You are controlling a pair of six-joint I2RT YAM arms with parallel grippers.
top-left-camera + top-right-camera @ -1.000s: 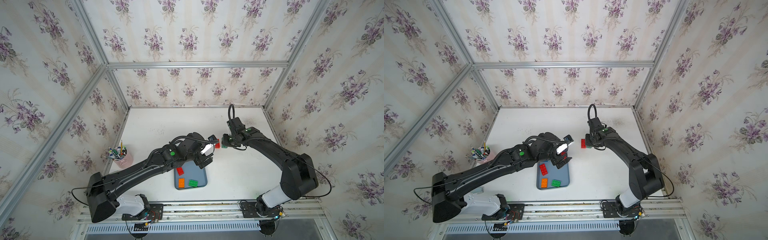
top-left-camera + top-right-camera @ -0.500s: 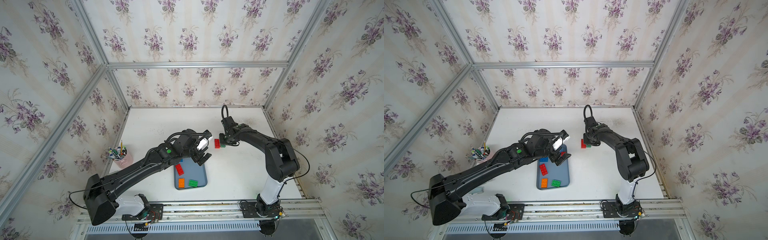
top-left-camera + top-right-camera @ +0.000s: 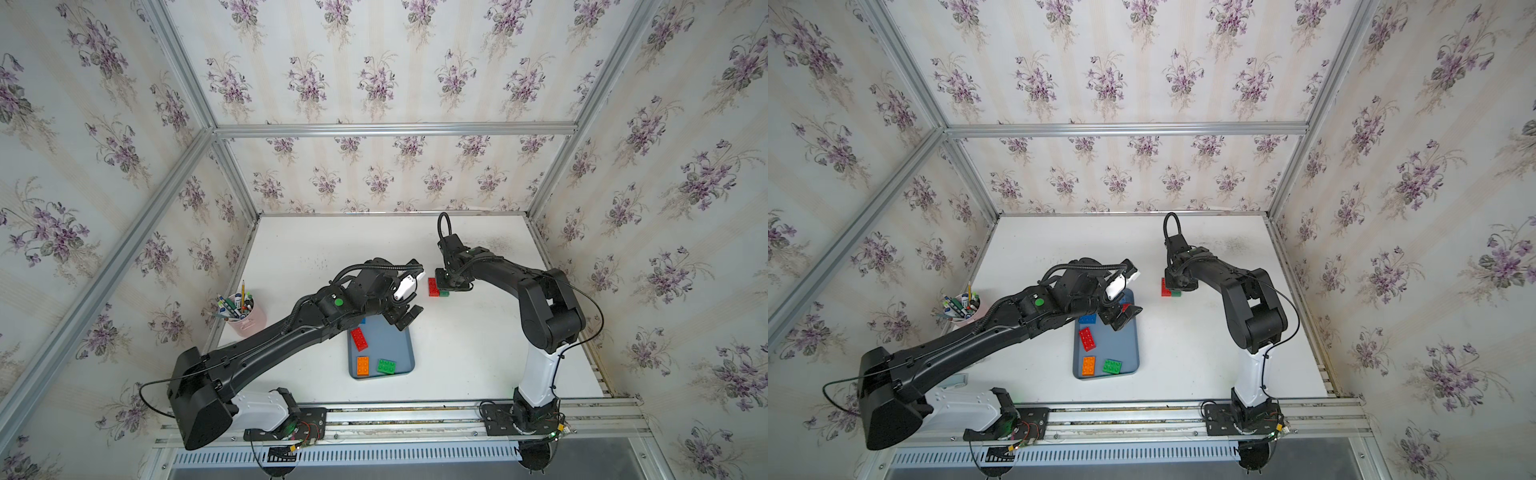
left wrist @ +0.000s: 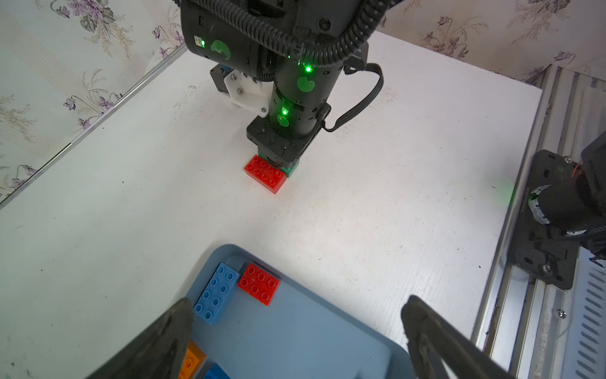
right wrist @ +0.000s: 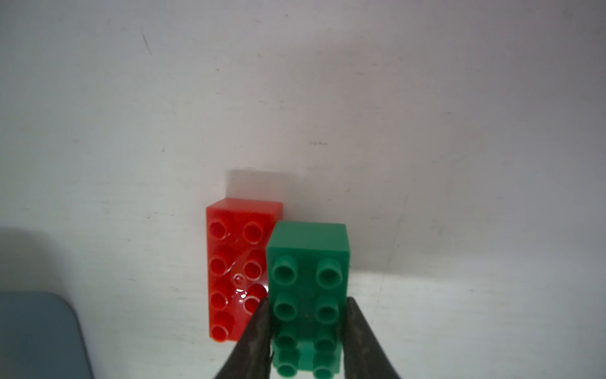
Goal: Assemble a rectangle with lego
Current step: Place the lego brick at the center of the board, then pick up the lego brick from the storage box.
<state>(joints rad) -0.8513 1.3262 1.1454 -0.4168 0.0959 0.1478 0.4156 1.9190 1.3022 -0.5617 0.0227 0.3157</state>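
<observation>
Right gripper [image 5: 307, 303]: fingers clamped on the long sides of a green brick [image 5: 308, 249], which sits alongside a red brick [image 5: 236, 256] on the white table [image 3: 478, 357]; whether the two bricks touch is hard to tell. Left gripper [image 4: 296, 303]: fingers spread wide, holding nothing, above the far end of the blue-grey tray [image 3: 401, 345]. Tray contents: blue brick [image 4: 216, 292], short red brick [image 4: 259, 284], long red brick [image 3: 358, 338], orange brick [image 3: 363, 365], second green brick [image 3: 386, 366].

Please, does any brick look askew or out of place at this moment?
Yes, slightly. The green brick, gripped by the right hand, is beside the red brick, but their far ends look staggered, not flush, in the right wrist view.
</observation>
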